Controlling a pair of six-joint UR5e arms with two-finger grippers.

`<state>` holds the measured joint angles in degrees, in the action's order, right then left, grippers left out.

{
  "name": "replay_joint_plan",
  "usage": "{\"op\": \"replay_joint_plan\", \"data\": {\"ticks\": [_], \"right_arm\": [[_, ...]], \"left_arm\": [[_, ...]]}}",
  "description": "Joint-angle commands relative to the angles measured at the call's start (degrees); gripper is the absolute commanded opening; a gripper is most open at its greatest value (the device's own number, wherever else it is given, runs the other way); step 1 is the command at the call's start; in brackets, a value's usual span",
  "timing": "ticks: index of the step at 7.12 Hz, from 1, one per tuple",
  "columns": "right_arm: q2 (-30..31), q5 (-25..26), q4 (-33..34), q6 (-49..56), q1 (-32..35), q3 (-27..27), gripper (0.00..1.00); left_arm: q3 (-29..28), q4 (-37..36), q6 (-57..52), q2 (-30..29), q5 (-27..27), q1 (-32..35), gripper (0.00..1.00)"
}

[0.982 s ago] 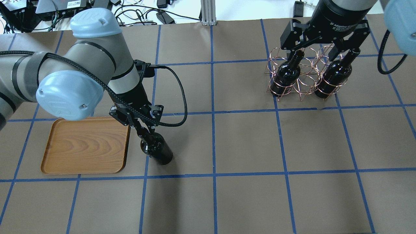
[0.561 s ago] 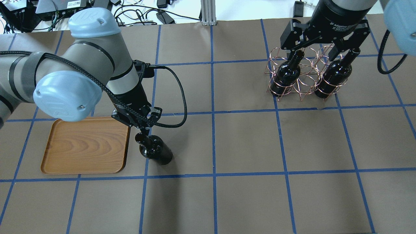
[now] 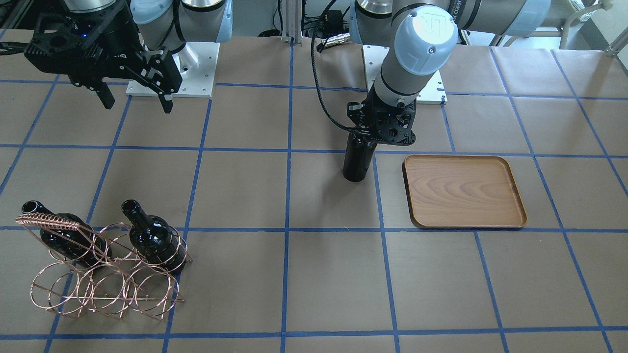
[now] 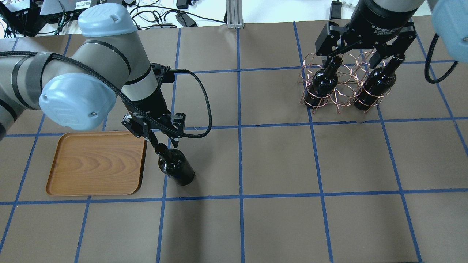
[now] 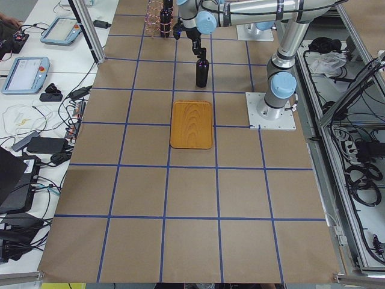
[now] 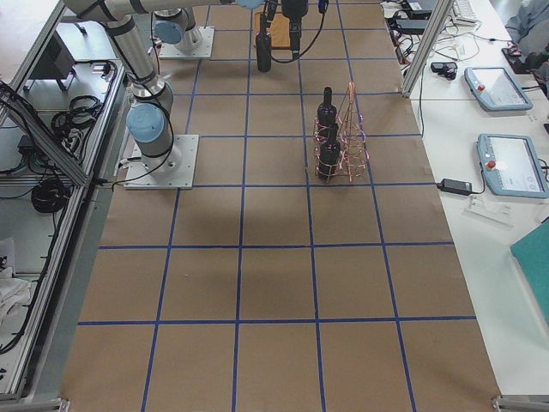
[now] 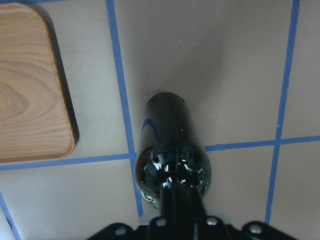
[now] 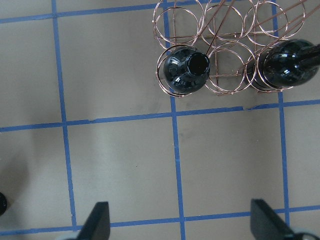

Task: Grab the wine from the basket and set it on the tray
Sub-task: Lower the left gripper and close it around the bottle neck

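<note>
One near-black wine bottle [image 4: 177,168] stands upright on the table just right of the wooden tray [image 4: 97,164]; it also shows in the front view [image 3: 356,162] and the left wrist view [image 7: 167,130]. My left gripper [image 4: 159,143] is partly open at its neck from above. The copper wire basket [image 4: 340,87] at the far right holds two more bottles [image 4: 323,82] [image 4: 376,84]. My right gripper [image 4: 360,54] is open and empty, high above the basket. Its fingers [image 8: 100,222] frame the basket's bottles [image 8: 185,70] from above. The tray [image 3: 463,191] has nothing on it.
The table is brown paper with a blue tape grid. The basket's coiled handle [image 3: 49,221] rises above its loops. The arm bases [image 3: 171,68] stand at the robot's side of the table. Cables and electronics [image 4: 157,14] lie beyond the far edge.
My left gripper has opened and risen slightly at the bottle's neck. The neck top has shifted slightly while the bottle's base stays in place. The right arm has not moved.
</note>
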<state>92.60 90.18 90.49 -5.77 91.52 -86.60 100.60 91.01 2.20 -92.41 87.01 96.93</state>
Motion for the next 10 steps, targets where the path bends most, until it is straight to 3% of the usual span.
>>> {"op": "replay_joint_plan", "data": {"ticks": [1,4,5,7,8,10], "right_arm": [[0.0,0.0,0.0,0.0,0.1,0.0,1.00],[0.0,0.0,0.0,0.1,0.0,0.0,1.00],[0.0,0.0,0.0,0.1,0.0,0.0,1.00],[0.0,0.0,0.0,0.1,0.0,0.0,1.00],[0.0,0.0,0.0,0.1,0.0,0.0,1.00],[0.0,0.0,0.0,0.2,0.0,-0.1,1.00]], "left_arm": [[-0.2,0.7,0.0,0.0,0.3,0.4,1.00],[-0.1,3.5,-0.1,0.5,0.2,0.4,0.99],[-0.1,3.3,-0.2,0.3,0.0,0.4,0.70],[-0.1,3.6,-0.2,0.1,0.1,0.4,0.67],[-0.1,3.5,-0.1,0.0,0.3,0.3,0.51],[-0.1,3.5,-0.1,-0.1,0.5,0.2,0.43]]}}
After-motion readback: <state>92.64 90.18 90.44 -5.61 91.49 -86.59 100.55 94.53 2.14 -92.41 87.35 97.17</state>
